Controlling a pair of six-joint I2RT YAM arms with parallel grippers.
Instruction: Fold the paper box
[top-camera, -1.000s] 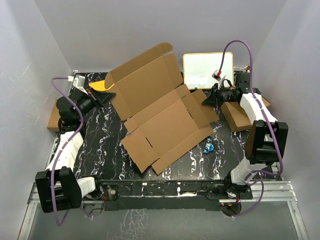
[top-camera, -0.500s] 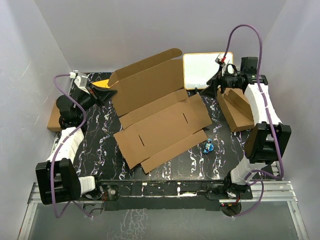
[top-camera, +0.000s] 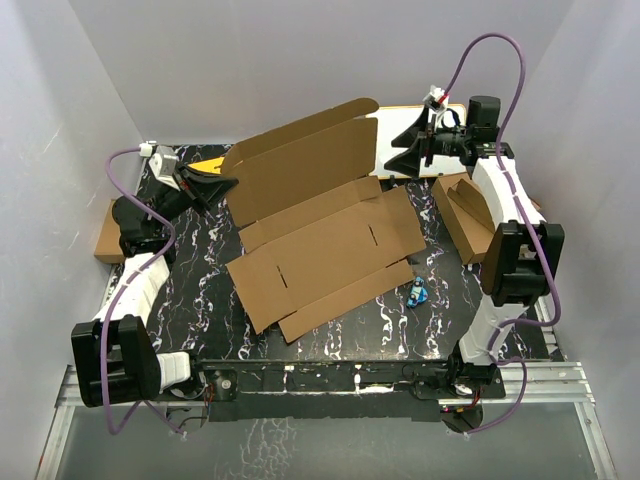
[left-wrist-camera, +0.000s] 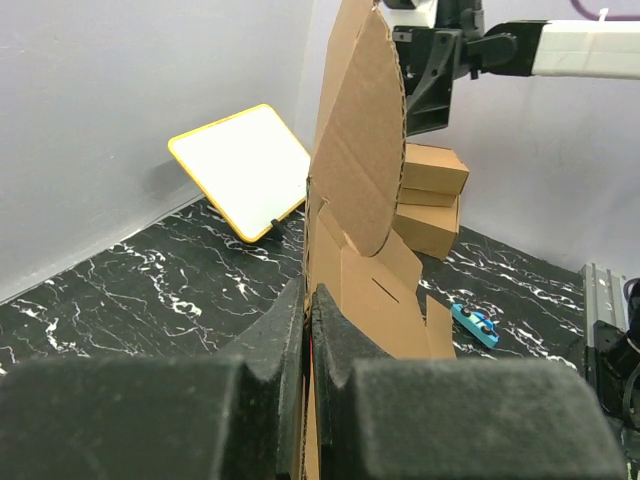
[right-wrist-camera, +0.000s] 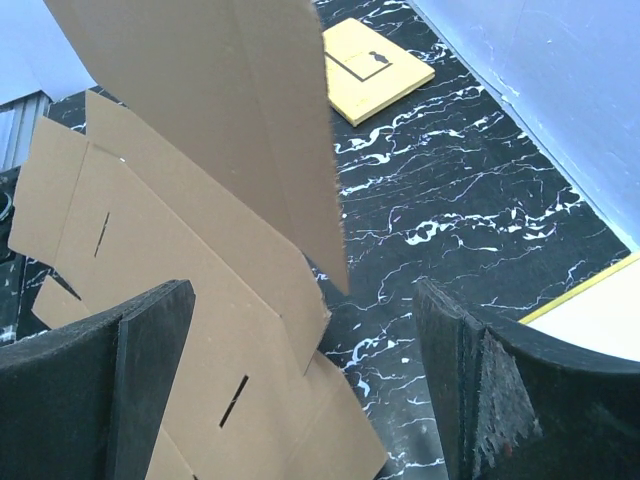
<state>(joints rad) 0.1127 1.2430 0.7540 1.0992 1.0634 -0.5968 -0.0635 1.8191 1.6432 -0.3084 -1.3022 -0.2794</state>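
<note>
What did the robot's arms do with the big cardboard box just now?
The right gripper let go of the paper box, opened wide and lifted away toward the back wall. The box turned a little and its front part settled flat. The left gripper kept pinching the box's left edge; the small blue thing stayed put.

A black white-veined marble desk (top-camera: 200, 290) carries a yellow-framed whiteboard (left-wrist-camera: 240, 165) by the back wall, a small brown cardboard box (top-camera: 462, 215) at right, a small blue object (top-camera: 418, 293) nearby, and a flat yellow card (right-wrist-camera: 375, 68) at far left.
</note>
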